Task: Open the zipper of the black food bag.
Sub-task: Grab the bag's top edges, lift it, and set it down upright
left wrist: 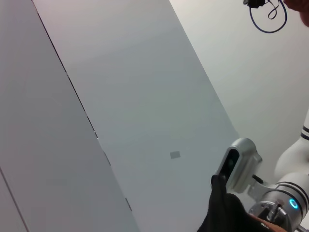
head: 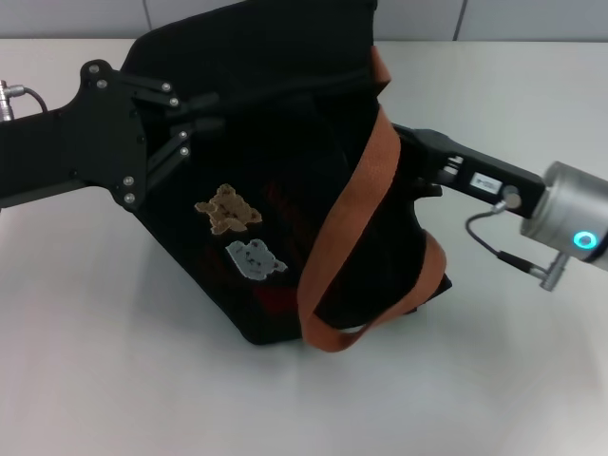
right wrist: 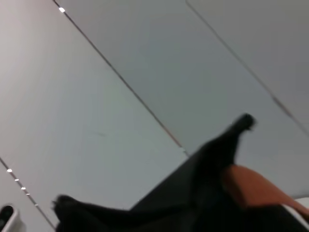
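Bag position: we see one black food bag [head: 285, 180] tilted on the table [head: 114, 380], between two end effectors. Left end effector [head: 195, 128] pinches its upper-left fabric; right end effector [head: 418, 161] meets its right side, grip unclear.

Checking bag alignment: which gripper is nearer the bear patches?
Left. The left gripper is at the black food bag, just above the bear patches; the right gripper is across the bag, beyond the strap.
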`<move>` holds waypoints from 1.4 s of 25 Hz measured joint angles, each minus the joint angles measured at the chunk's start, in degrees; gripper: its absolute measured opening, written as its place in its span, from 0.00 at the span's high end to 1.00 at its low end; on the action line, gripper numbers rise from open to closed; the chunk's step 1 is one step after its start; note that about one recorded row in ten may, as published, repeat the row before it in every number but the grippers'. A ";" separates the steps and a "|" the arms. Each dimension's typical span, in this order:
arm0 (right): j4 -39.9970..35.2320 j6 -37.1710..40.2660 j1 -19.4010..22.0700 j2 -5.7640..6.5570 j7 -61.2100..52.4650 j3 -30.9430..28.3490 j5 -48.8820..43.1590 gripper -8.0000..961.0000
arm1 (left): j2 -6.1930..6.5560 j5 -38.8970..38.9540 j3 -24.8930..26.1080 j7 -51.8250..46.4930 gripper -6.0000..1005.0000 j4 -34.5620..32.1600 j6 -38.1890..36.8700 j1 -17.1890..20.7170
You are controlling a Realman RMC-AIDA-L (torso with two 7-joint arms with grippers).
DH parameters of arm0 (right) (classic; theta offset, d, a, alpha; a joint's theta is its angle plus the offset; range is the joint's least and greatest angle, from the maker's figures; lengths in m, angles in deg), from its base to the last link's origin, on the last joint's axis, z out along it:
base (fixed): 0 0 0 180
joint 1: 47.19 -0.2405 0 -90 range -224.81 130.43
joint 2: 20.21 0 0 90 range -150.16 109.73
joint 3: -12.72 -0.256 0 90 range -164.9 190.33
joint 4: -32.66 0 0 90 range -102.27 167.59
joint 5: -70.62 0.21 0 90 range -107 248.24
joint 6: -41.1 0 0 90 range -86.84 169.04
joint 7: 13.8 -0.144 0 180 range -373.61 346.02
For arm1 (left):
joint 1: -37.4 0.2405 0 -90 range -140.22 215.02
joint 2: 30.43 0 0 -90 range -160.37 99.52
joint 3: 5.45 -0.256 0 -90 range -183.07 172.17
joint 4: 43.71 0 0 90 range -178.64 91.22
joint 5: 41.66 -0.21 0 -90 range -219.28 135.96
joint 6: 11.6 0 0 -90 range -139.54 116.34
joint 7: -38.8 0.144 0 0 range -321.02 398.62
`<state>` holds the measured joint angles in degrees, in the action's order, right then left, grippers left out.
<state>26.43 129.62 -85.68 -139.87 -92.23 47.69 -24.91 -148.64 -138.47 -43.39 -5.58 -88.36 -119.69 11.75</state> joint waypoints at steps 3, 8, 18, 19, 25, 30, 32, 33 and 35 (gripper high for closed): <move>-0.96 0.65 1.92 0.08 1.96 -0.14 0.10 0.88 | 0.00 0.00 0.03 0.00 0.92 0.00 0.00 -0.01; -1.03 2.18 4.43 0.13 6.59 -1.35 0.37 0.74 | 0.00 0.01 0.16 0.00 0.92 0.00 -0.12 0.32; -1.07 6.86 6.37 0.05 17.23 -3.62 0.51 0.70 | -0.09 0.06 0.22 0.00 0.92 0.71 -0.26 0.46; -1.06 7.28 6.46 0.05 18.58 -3.83 0.52 0.67 | -0.09 0.07 0.23 0.00 0.92 0.74 -0.26 0.47; -0.88 8.30 6.99 0.04 27.06 -3.81 0.38 0.53 | -0.09 0.07 0.10 0.06 0.92 0.84 -0.38 0.78; -1.90 9.28 7.03 0.20 29.43 -2.59 -0.09 0.53 | -0.09 0.08 0.26 -0.21 0.92 1.08 -0.30 1.11; -2.13 9.48 7.08 0.17 31.53 -2.05 -0.10 0.53 | -0.07 0.08 0.36 -0.28 0.92 1.61 -0.14 1.08; -2.14 9.48 7.05 0.14 32.21 -1.88 -0.10 0.53 | -0.04 0.08 0.40 -0.29 0.92 1.84 -0.10 1.04; -2.09 9.05 6.82 0.10 32.98 -1.57 -0.11 0.53 | 0.00 0.08 0.41 -0.33 0.92 2.20 -0.07 0.89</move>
<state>24.35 138.67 -78.86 -139.77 -59.25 46.11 -25.02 -148.63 -138.39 -42.97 -5.91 -86.16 -119.76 12.64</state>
